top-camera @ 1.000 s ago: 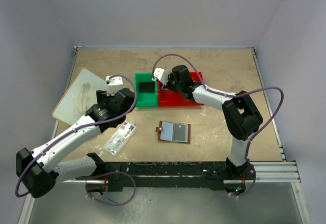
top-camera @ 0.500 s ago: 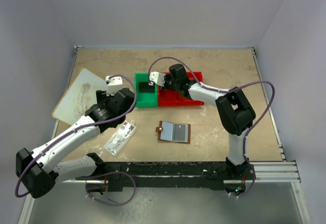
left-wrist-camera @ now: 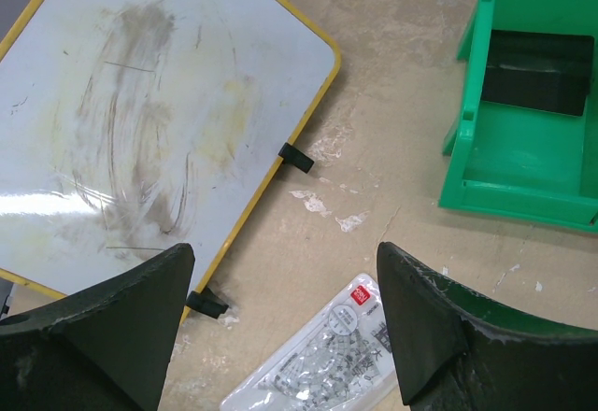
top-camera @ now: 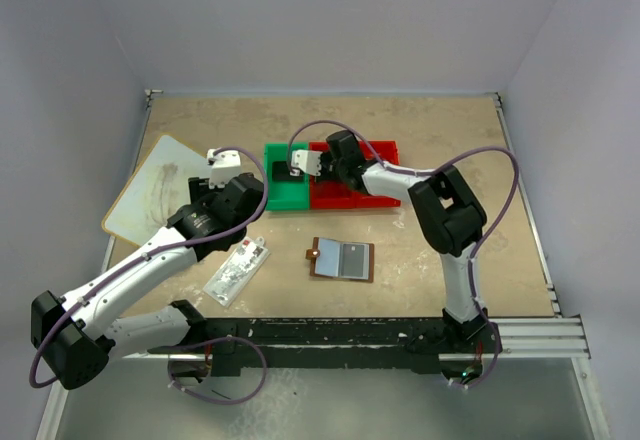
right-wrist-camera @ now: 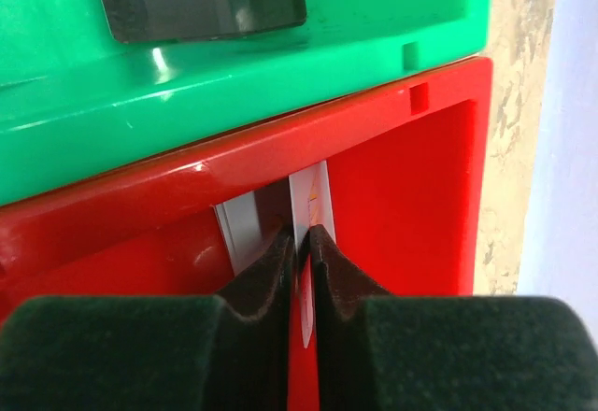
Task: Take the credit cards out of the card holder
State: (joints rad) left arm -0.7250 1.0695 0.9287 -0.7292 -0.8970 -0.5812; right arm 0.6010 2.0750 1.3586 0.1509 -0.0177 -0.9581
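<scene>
One white card (right-wrist-camera: 309,196), clamped in your right jaws, has moved left over the red bin (right-wrist-camera: 402,196) and looks ready to drop, while your left jaws hang wide apart and the card holder (top-camera: 341,259) lies open on the table (top-camera: 430,130).

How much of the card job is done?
One dark card already lies in the green bin. The right gripper pinches a white card in the red bin, not yet dropped. The card holder lies open; whether more cards remain inside, I cannot tell.
</scene>
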